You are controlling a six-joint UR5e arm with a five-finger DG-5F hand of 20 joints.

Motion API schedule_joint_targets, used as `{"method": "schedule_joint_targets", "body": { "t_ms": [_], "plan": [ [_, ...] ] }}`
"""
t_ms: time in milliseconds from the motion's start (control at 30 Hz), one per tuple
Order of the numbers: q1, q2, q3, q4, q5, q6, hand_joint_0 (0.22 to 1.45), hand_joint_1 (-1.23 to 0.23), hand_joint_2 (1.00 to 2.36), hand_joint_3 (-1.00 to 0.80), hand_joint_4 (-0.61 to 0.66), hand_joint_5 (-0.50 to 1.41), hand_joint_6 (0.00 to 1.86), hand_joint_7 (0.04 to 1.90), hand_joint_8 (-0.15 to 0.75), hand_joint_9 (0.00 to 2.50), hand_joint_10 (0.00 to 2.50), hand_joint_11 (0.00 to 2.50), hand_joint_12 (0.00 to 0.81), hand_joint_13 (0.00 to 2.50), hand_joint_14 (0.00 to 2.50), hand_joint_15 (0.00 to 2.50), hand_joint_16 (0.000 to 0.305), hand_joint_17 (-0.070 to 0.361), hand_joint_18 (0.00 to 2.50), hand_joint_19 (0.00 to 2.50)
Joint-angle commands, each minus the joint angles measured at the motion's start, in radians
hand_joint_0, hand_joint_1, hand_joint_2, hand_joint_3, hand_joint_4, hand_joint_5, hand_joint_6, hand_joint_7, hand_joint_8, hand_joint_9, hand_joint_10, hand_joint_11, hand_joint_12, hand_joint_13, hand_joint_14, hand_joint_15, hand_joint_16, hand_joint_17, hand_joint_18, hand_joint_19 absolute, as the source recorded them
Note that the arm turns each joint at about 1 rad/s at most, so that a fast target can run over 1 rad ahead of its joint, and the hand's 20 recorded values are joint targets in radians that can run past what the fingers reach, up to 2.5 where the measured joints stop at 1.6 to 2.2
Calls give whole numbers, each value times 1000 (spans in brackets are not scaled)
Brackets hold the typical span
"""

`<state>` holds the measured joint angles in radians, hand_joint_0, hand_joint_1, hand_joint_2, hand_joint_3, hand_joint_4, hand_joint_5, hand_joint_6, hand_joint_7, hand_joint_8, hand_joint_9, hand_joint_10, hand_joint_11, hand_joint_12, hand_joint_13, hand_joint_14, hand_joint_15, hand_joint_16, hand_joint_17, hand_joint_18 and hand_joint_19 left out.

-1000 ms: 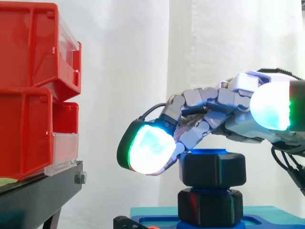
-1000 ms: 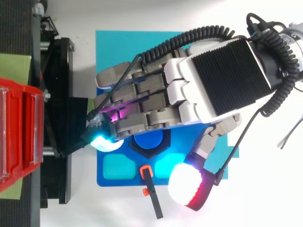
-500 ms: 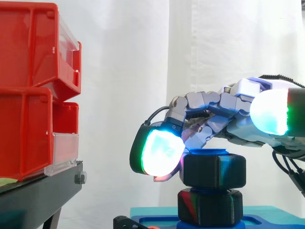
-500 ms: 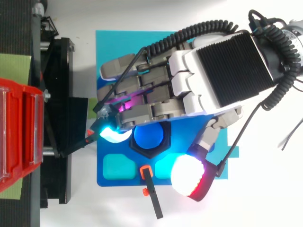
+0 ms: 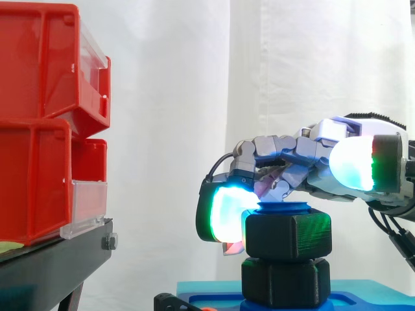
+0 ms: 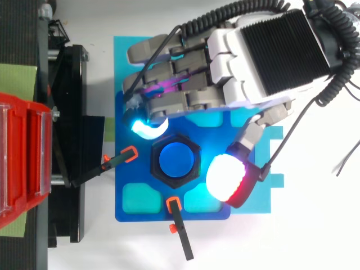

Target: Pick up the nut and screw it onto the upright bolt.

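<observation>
The black hex nut (image 6: pixel 175 161) sits on the upright blue bolt (image 6: pixel 176 160), whose round top shows through the nut. In the side view the nut (image 5: pixel 287 234) rests just above a second black hex piece (image 5: pixel 285 281) at the bolt's foot. My hand (image 6: pixel 264 50) reaches in from the upper right. It is open, its fingers loosely bent. One cyan fingertip pad (image 5: pixel 224 214) lies against the nut's left side, also at the nut's upper-left corner (image 6: pixel 147 126). The white-red thumb pad (image 6: pixel 228 179) hovers by the nut's right corner, higher than the nut (image 5: pixel 355 163).
The bolt stands on a blue base plate (image 6: pixel 135 211) with light-blue pockets. Two black clamps with orange heads (image 6: pixel 129 153) (image 6: pixel 172 203) point at the nut from the left and the front. Red bins (image 5: pixel 45 123) on a black stand (image 5: pixel 52 262) rise at the left.
My hand has drawn back off the top of the nut toward the far side, uncovering it. The fingertip swept along the nut's left side, and the nut has turned and sunk slightly.
</observation>
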<state>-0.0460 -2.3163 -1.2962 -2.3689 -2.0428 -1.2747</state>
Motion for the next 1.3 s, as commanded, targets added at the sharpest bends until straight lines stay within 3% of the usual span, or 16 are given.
{"method": "schedule_joint_targets", "body": {
  "t_ms": [0,233,300,367,433,633,833,1000,1267],
  "plan": [
    [-14,0,0,-1,-16,0,505,-111,1000,-500,202,-17,502,1478,261,854,0,0,234,649,0,0,26,59,391,54],
    [-38,0,0,11,-42,0,506,-114,1000,-500,212,-21,502,1449,260,870,0,0,233,667,0,0,26,59,407,61],
    [-41,0,0,22,-42,3,506,-114,1000,-500,233,-35,504,1333,260,871,0,0,233,670,0,0,26,59,410,70],
    [-41,0,3,30,-43,3,506,-115,1000,-500,277,-55,505,1094,255,869,0,0,232,671,0,0,26,59,412,65],
    [-38,0,14,40,-45,5,503,-115,1000,-500,253,-71,504,906,243,849,0,0,232,662,0,0,27,60,406,63],
    [-23,0,35,56,-51,12,496,-114,1000,-500,216,-92,502,726,225,808,0,0,225,623,0,0,28,64,376,55],
    [-9,0,34,77,-48,12,492,-106,1000,-500,216,-97,502,700,216,774,0,0,231,587,0,0,29,64,337,36],
    [26,0,32,56,-16,9,490,-100,1000,-500,220,-98,502,699,219,769,0,0,233,578,0,0,29,65,327,38],
    [40,0,29,31,0,9,490,-99,1000,-500,213,-97,502,707,221,768,0,0,236,580,0,0,29,65,327,35]
  ]
}}
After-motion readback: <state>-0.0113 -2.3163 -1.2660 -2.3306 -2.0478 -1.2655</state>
